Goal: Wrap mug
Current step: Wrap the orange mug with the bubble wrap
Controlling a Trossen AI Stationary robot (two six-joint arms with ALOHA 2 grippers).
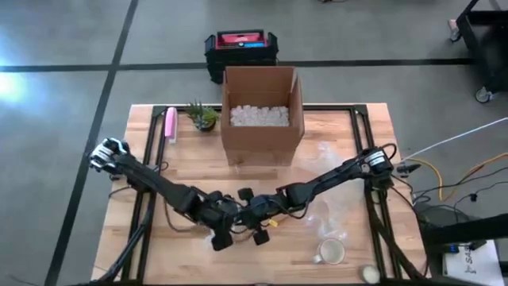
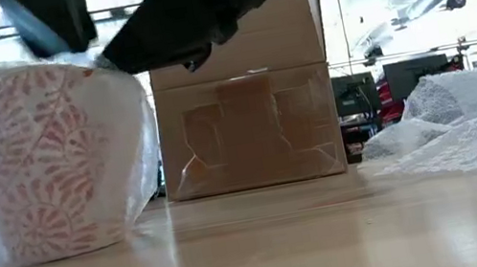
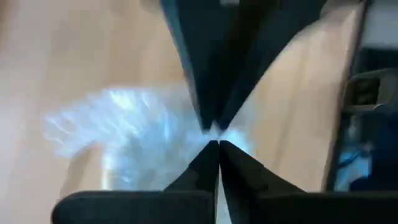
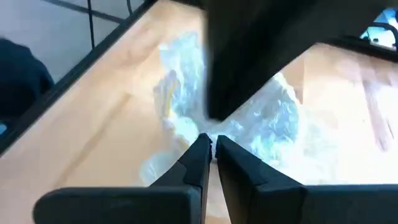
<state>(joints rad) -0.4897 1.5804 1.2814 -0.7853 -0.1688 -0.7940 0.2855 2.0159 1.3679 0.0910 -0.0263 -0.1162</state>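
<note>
My left gripper (image 3: pixel 217 146) is clamped on the bubble wrap (image 3: pixel 124 134), fingertips together. My right gripper (image 4: pixel 211 146) pinches the same wrap, facing the left one. Both meet at the table's front centre. The patterned mug (image 2: pixel 48 156) sits inside the wrap on the table (image 2: pixel 333 234). Behind stands the cardboard box (image 1: pixel 262 119).

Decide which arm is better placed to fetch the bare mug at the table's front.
Right, probably: the bare mug stands nearer the right gripper than the left gripper; both are shut on bubble wrap.
</note>
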